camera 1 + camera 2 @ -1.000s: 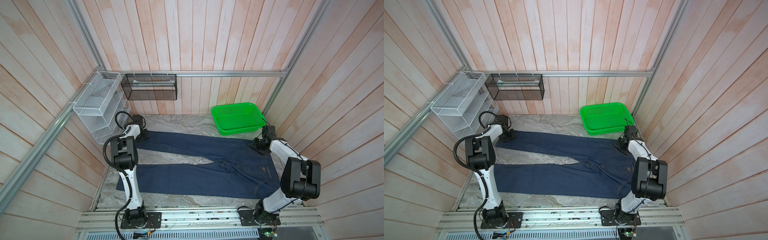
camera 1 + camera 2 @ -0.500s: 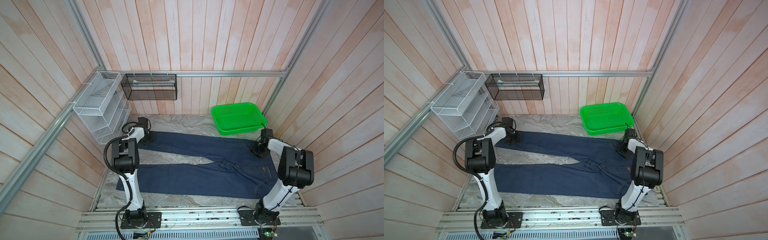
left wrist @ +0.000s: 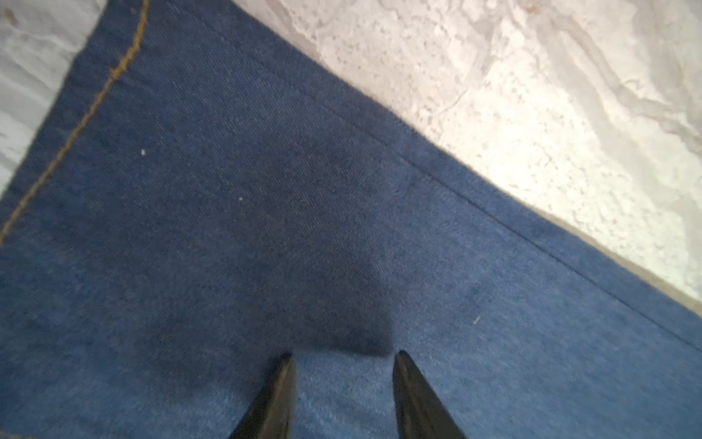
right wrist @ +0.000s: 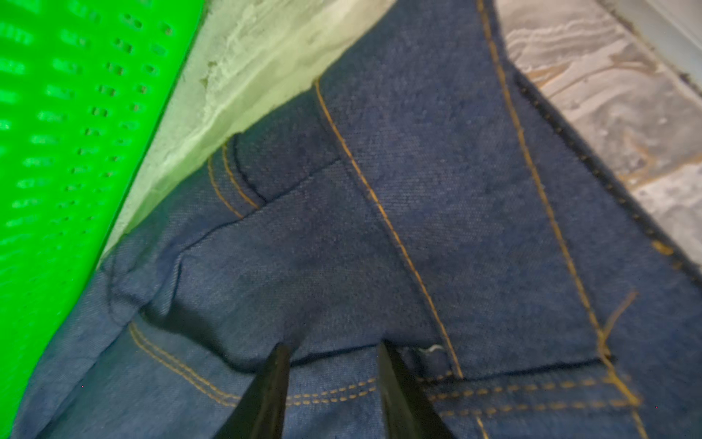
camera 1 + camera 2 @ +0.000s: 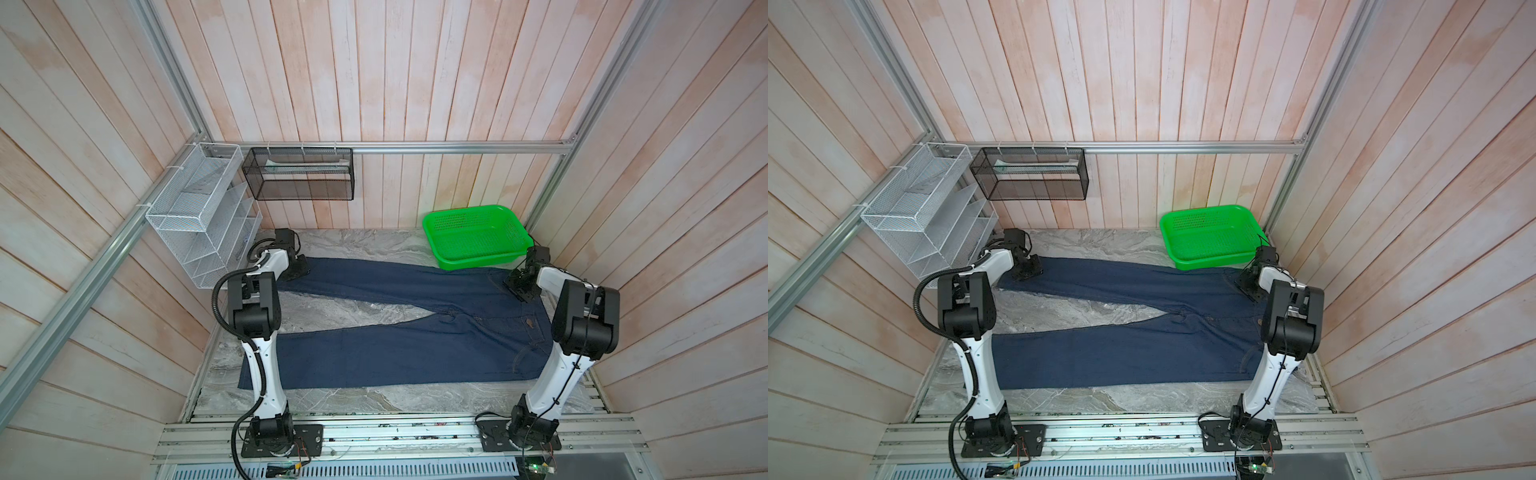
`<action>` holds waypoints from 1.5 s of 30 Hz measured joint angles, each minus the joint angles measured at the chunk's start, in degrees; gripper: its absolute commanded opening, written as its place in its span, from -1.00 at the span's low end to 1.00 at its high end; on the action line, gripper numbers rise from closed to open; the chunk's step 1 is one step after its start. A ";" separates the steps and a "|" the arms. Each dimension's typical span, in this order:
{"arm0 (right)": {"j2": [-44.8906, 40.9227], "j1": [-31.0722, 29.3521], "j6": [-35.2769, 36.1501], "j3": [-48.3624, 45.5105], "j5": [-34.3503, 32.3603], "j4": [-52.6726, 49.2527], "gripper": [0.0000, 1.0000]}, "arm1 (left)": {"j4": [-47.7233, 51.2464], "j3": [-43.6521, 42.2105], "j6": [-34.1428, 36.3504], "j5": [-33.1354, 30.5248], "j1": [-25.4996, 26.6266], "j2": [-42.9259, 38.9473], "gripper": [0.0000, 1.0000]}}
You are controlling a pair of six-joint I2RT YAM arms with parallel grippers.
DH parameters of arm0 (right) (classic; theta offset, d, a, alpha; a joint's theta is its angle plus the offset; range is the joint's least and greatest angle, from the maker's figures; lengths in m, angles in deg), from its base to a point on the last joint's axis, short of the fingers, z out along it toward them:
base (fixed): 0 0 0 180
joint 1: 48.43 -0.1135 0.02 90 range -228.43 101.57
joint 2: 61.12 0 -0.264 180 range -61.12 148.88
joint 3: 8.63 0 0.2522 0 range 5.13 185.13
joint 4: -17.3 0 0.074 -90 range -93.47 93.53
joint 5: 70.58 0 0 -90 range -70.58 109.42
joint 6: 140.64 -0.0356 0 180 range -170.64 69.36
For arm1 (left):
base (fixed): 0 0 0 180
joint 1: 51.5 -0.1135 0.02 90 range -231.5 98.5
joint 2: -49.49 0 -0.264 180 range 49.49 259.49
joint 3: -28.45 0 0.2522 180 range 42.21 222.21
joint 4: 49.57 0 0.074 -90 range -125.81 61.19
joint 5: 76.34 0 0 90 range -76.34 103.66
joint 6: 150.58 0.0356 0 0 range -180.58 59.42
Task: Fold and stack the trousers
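The trousers (image 5: 415, 336) (image 5: 1121, 353) are dark blue jeans with tan stitching, lying flat on the marble table, waist to the right and both legs spread out to the left. My left gripper (image 5: 297, 271) (image 5: 1027, 272) is down on the cuff end of the far leg. In the left wrist view its tips (image 3: 343, 355) stand apart on flat denim (image 3: 228, 228), open. My right gripper (image 5: 522, 291) (image 5: 1250, 291) sits on the far corner of the waist. In the right wrist view it (image 4: 330, 347) is open, straddling a fold of stitched denim (image 4: 418, 190).
A green plastic basket (image 5: 478, 259) (image 5: 1208, 259) (image 4: 57, 152) stands at the back right, touching the waist corner. A white wire rack (image 5: 199, 232) and a black mesh basket (image 5: 299, 174) hang on the walls at the back left. Bare marble (image 5: 332, 307) shows between the legs.
My left gripper has slid to the right onto the far leg's cuff. The right arm's elbow has swung toward the back while its gripper stays at the waist corner.
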 measured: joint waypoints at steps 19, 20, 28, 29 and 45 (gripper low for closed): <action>-40.92 1.92 -6.93 -17.88 -6.29 -10.82 0.10 | -1.97 -26.51 -4.17 1.09 2.38 -46.36 0.49; -42.38 2.43 -7.58 -20.33 -6.49 -11.28 0.10 | -1.75 -29.07 -4.48 1.07 2.32 -48.87 0.49; -49.81 5.31 -9.88 -30.75 -5.49 -13.03 0.04 | 1.42 -42.58 -5.25 2.40 1.92 -56.76 0.49; -49.96 5.84 -9.73 -31.10 -4.96 -12.57 0.02 | 1.46 -43.60 -5.29 2.97 1.70 -57.31 0.49; -33.92 11.28 0.15 -22.93 2.08 9.77 -0.03 | 2.80 -43.28 -4.94 4.70 0.68 -60.72 0.58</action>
